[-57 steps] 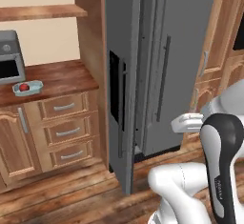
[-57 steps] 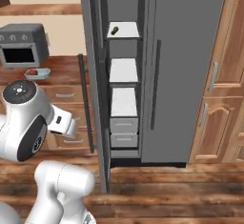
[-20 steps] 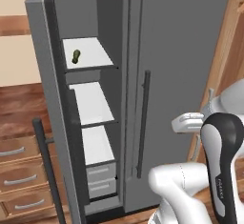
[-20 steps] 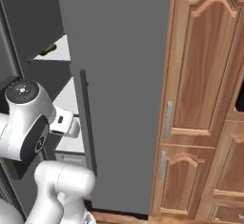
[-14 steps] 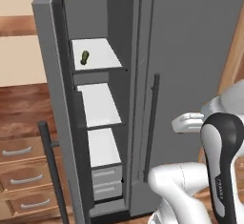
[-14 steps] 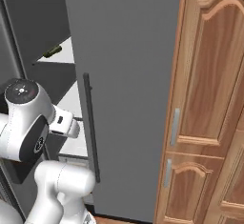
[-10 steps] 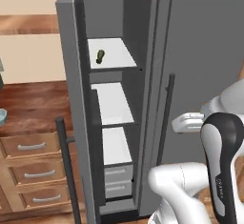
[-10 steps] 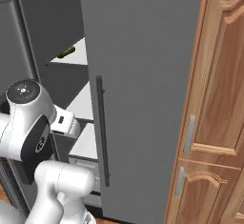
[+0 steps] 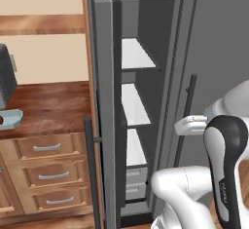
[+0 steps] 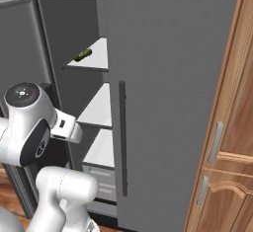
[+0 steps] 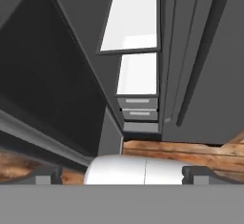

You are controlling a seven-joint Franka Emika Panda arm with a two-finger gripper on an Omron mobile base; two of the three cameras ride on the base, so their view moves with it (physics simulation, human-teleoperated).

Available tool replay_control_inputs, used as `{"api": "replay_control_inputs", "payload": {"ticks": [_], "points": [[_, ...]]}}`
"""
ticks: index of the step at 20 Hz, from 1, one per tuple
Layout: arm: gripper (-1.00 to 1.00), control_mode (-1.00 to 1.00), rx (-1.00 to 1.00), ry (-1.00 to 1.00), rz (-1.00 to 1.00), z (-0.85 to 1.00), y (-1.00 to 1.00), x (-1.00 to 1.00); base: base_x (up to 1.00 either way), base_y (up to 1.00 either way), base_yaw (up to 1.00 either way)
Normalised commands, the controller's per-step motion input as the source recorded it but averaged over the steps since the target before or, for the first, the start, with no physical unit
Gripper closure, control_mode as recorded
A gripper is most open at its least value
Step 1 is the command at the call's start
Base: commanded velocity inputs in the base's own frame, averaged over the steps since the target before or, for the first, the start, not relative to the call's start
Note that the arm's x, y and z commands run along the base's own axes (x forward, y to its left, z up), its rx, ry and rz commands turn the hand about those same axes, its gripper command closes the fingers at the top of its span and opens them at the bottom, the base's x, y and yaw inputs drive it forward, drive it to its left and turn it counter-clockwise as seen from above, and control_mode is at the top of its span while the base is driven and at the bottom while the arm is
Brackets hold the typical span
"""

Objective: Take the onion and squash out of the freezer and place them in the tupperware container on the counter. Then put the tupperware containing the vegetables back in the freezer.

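Observation:
The freezer [image 9: 137, 52] stands open, its door [image 9: 104, 77] swung out to the left. The dark green squash [image 10: 83, 54] lies on the top white shelf. On the counter [image 9: 53, 107] at the left sits the pale tupperware container [image 9: 11, 119], and the red onion [image 9: 1, 121] shows inside it, cut by the picture's edge. My gripper [image 11: 121, 174] is open and holds nothing. It hangs low in front of the freezer [image 11: 138, 73] and looks at the lower shelves and grey drawers. The arm is folded close to the base.
The wider right fridge door [image 10: 168, 102] is shut, with its dark bar handle [image 10: 122, 137]. Wooden tall cabinets [image 10: 232, 127] stand to its right. Brown drawers [image 9: 46, 174] sit under the counter, a grey toaster oven [image 9: 5, 82] at the far left. Plank floor [image 11: 190, 151] lies below.
The whole picture has shifted, so the base has moved: the freezer now sits further right in both views and more of the counter has come into sight. The arm's pose and open jaws are unchanged.

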Motion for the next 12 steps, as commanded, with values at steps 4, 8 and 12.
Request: {"api": "replay_control_inputs", "payload": {"ticks": [4,8,12], "points": [[-1.0,1.0,0.0,0.0,0.0,0.0,0.0,0.0,0.31,0.41,-0.09],[-1.0,-1.0,0.08,0.03,-0.06,0.35,0.0,0.29,0.0,0.0,0.0],[-1.0,-1.0,0.19,0.0,-0.06,0.8,0.0,0.2,0.0,0.0,0.0]]}}
